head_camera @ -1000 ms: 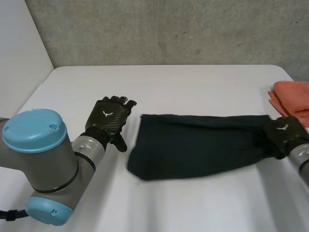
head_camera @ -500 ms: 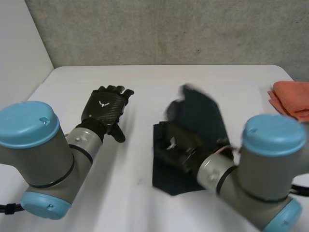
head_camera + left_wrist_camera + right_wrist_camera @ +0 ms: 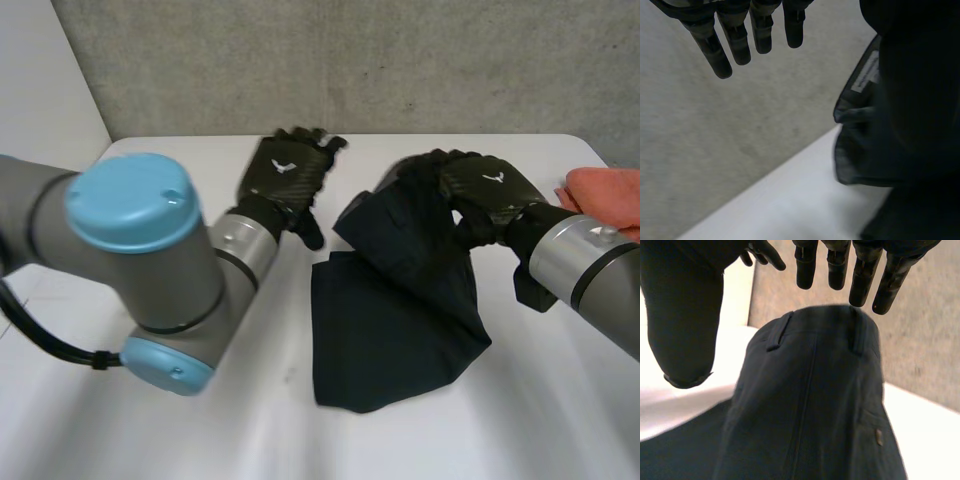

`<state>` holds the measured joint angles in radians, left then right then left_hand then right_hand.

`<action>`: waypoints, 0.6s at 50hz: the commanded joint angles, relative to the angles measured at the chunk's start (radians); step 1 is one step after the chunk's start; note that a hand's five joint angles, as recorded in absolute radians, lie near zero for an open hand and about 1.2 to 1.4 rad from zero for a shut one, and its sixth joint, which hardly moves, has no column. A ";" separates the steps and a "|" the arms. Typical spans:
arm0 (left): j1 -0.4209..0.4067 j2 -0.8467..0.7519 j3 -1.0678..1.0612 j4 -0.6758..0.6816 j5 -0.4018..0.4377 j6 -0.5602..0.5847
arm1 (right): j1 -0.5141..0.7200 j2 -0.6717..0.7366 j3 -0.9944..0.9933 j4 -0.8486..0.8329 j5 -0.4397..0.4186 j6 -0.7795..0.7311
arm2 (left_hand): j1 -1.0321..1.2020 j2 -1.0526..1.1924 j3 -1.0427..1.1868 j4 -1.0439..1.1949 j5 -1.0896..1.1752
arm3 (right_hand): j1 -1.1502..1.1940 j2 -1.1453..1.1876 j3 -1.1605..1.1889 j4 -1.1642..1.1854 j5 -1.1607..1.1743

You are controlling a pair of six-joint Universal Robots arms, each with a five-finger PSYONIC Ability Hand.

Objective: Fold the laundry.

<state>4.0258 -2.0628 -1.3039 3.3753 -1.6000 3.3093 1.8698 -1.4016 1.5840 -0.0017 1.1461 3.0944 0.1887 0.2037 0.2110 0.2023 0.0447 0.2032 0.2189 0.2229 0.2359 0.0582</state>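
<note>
Right hand is up off the table, its fingers straight and a little apart, thumb held off to the side. Nothing is pinched between them. Dark trousers rise in a hump to that hand, the waistband at its fingertips, and the lower part lies spread on the table between the two arms. Just beside the trousers, the left hand hovers with fingers straight and empty. An orange cloth lies at the table's right edge.
</note>
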 commanded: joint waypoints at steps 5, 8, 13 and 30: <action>-0.070 -0.103 0.080 -0.074 -0.009 -0.047 | -0.015 0.128 -0.032 0.094 0.014 -0.013 | -0.008 -0.023 -0.030 -0.021 -0.038 | -0.029 -0.044 -0.048 -0.061 -0.058; -0.068 -0.086 0.072 -0.073 -0.009 -0.047 | -0.014 0.106 -0.029 0.095 0.012 -0.013 | -0.008 -0.023 -0.030 -0.021 -0.038 | -0.027 -0.043 -0.047 -0.060 -0.057; -0.067 -0.056 0.069 -0.073 -0.011 -0.042 | -0.012 -0.014 -0.018 0.094 0.010 -0.010 | -0.008 -0.023 -0.030 -0.021 -0.038 | 0.111 0.095 0.091 0.078 0.081; -0.059 -0.172 0.087 -0.070 0.084 0.131 | -0.038 -0.160 0.076 0.075 0.015 -0.039 | 0.063 0.048 0.041 0.049 0.032 | -0.018 -0.034 -0.038 -0.051 -0.048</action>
<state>3.9622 -2.1730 -1.2334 3.3023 -1.5657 3.3252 1.8497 -1.5656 1.5973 0.0835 1.1613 3.0847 0.1921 0.2057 0.2111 0.2047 0.0448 0.2037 0.2319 0.2275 0.2363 0.0535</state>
